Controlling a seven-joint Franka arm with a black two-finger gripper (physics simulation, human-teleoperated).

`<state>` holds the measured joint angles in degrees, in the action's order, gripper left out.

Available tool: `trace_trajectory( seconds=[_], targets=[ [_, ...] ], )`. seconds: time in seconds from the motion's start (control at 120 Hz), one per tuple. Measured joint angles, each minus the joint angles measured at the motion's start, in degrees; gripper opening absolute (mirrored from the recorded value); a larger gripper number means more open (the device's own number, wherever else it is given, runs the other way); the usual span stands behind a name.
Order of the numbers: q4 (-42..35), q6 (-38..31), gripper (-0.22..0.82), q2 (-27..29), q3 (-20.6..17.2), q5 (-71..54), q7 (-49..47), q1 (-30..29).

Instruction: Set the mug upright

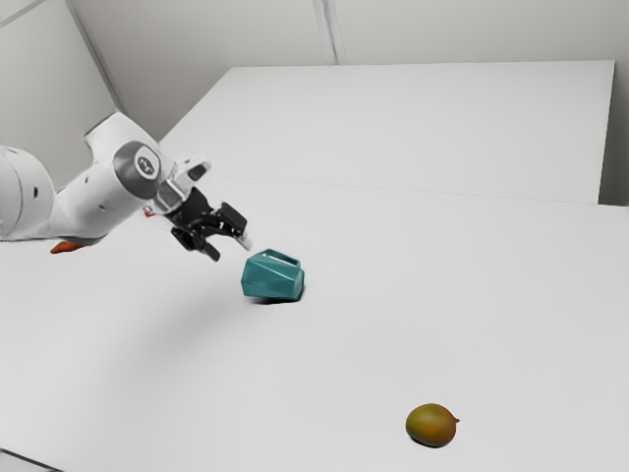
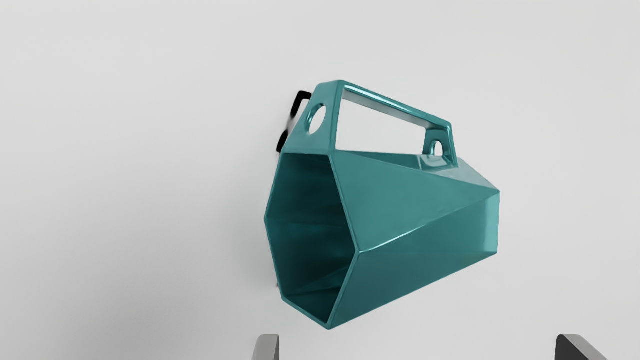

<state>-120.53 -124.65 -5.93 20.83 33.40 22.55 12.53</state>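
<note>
Arm (image 1: 103, 202), one, white with grey joint cover: enters the exterior view from about nine o'clock.
Fingers (image 1: 210, 251), one pair, black with pale tips: open, set wide apart, nothing gripped.
Mug (image 1: 263, 282), one, teal, glossy, faceted: lies on its side on the worktop (image 1: 373, 324), near the fingers but apart from them, at about four o'clock from them in the exterior view. Angular handle (image 2: 397, 106), pierced by a round hole at each end; at about one o'clock on the mug in the exterior view. Mouth (image 2: 310, 225) partly facing the wrist camera, its hollow inside visible.
Mango (image 1: 430, 424), one, green-brown with reddish tip: on the worktop, well apart from the mug, between four and five o'clock from it in the exterior view.
Orange item (image 1: 67, 247), one, partly hidden by the arm: at about nine o'clock from the fingers in the exterior view; kind cannot be told.
</note>
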Motion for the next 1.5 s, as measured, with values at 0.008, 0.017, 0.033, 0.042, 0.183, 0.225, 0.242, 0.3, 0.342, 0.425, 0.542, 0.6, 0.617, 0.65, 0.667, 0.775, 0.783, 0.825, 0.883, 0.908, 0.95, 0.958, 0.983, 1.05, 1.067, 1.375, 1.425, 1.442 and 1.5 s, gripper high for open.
trace_trajectory(
  seconds=[0.008,0.017,0.033,0.042,0.183,0.225,0.242,0.3,0.342,0.425,0.542,0.6,0.617,0.65,0.667,0.775,0.783,0.825,0.883,0.908,0.95,0.958,0.983,1.05,1.067,1.375,1.425,1.442,1.5],
  targets=[
    [-0.05,-0.11,0.6,-0.12,0.0,0.37,0.26,0.06],
    [-0.09,-0.22,0.6,-0.22,0.0,0.75,0.52,0.11],
    [-0.16,-0.42,0.6,-0.41,0.0,1.51,1.04,0.16],
    [-0.18,-0.51,0.6,-0.51,0.0,1.89,1.29,0.17],
    [-0.47,-1.6,0.6,-1.57,0.04,7.3,5.42,-0.14],
    [-0.5,-1.8,0.6,-1.68,0.15,8.11,6.51,-0.23],
    [-0.5,-1.87,0.6,-1.74,0.21,8.4,6.94,-0.3],
    [-0.51,-2.07,0.6,-2.08,0.32,9.34,8.4,-0.73],
    [-0.51,-2.15,0.6,-2.43,0.37,10.22,9.48,-0.97],
    [-0.47,-2.21,0.6,-3.39,0.43,11.71,11.58,-1.4],
    [-0.3,-2.14,0.6,-5.0,0.44,13.22,14.17,-2.12],
    [-0.21,-2.07,0.6,-5.94,0.44,14.48,15.46,-2.37],
    [-0.19,-2.04,0.6,-6.23,0.44,14.93,15.84,-2.43],
    [-0.14,-1.95,0.6,-6.78,0.44,15.81,16.58,-2.51],
    [-0.1,-1.9,0.6,-7.0,0.44,16.17,16.93,-2.53],
    [0.12,-1.51,0.6,-8.07,0.44,18.38,19.05,-2.66],
    [0.13,-1.48,0.6,-8.11,0.44,18.51,19.2,-2.66],
    [0.16,-1.33,0.6,-8.27,0.44,19.11,19.92,-2.71],
    [0.23,-0.99,0.6,-8.57,0.44,20.02,20.86,-2.86],
    [0.24,-0.79,0.6,-8.66,0.44,20.44,21.23,-2.89],
    [0.21,-0.36,0.6,-8.84,0.44,21.47,21.91,-2.93],
    [0.21,-0.28,0.6,-8.89,0.44,21.73,22.04,-2.93],
    [0.2,-0.05,0.6,-8.99,0.44,22.41,22.45,-2.93],
    [0.19,0.66,0.6,-9.29,0.44,23.95,23.46,-3.0],
    [0.19,0.83,0.6,-9.37,0.44,24.31,23.7,-3.01],
    [0.13,4.89,0.6,-9.81,0.44,30.2,27.17,-3.6],
    [0.11,5.45,0.6,-10.0,0.44,30.78,27.58,-3.71],
    [0.11,5.64,0.6,-10.06,0.44,30.96,27.71,-3.74],
    [0.11,6.24,0.6,-10.35,0.44,31.53,28.14,-3.84]
  ],
)
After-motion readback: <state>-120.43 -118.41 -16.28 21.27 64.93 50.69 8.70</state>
